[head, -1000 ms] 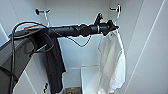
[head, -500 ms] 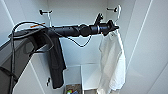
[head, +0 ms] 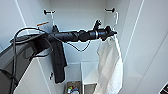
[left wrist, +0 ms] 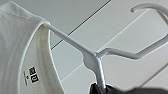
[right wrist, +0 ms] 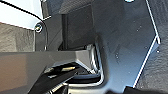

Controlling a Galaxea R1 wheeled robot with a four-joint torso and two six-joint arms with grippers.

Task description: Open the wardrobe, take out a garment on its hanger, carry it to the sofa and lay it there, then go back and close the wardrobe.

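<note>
The wardrobe (head: pixel 140 37) stands open, white inside. My left arm reaches in from the left, and my left gripper (head: pixel 110 33) is shut on the white hanger (head: pixel 115 18) just under its curved hook. The white garment (head: pixel 110 65) hangs from that hanger on the right side. The hook sits close beside a black peg (head: pixel 110 10); I cannot tell whether it still rests on it. In the left wrist view the hanger (left wrist: pixel 75 46) runs across with the garment (left wrist: pixel 17 50) draped over one shoulder, and the left gripper (left wrist: pixel 101 88) clamps its neck.
A long black garment (head: pixel 58 60) hangs from another black peg (head: pixel 48 11) on the wardrobe's left side. White shelves (head: pixel 87 72) and a small box of items (head: pixel 72 88) sit low inside. The open doors (head: pixel 32 80) flank my arm.
My left arm, with the hanger and garment, has shifted a short way across and slightly down. My right arm has moved too.
</note>
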